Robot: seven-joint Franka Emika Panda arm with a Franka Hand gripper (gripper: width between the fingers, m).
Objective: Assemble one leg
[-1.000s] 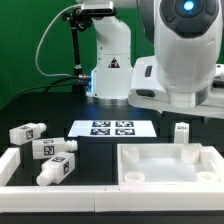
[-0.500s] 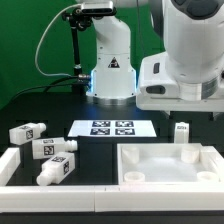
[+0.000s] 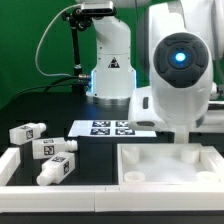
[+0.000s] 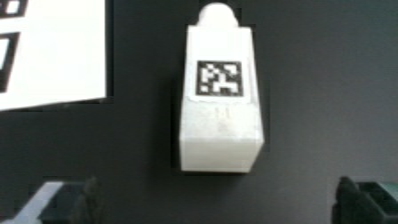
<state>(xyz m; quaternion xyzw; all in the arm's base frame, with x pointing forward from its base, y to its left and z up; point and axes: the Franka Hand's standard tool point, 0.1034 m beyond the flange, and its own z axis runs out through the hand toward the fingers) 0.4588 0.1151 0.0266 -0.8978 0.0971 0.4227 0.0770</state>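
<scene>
In the wrist view one leg [image 4: 222,100], a white stubby peg with a black-and-white tag on its upper face, lies on the black table just ahead of my gripper [image 4: 214,200]. The gripper is open. Its two dark fingertips [image 4: 68,200] stand wide apart, either side of the leg's blunt end, and touch nothing. In the exterior view the arm's wrist [image 3: 178,70] hangs over the right-hand spot and hides the gripper and all but the near end of this leg. Three more legs [image 3: 45,147] lie at the exterior view's left.
The marker board [image 3: 108,127] lies mid-table, and its edge shows in the wrist view [image 4: 45,55]. A large white square panel with a raised rim [image 3: 135,172] sits at the front right. A white L-shaped fence [image 3: 10,165] borders the front left.
The arm has swung down and toward the exterior view's left. It now covers most of the leg that showed at the right in the earlier frames.
</scene>
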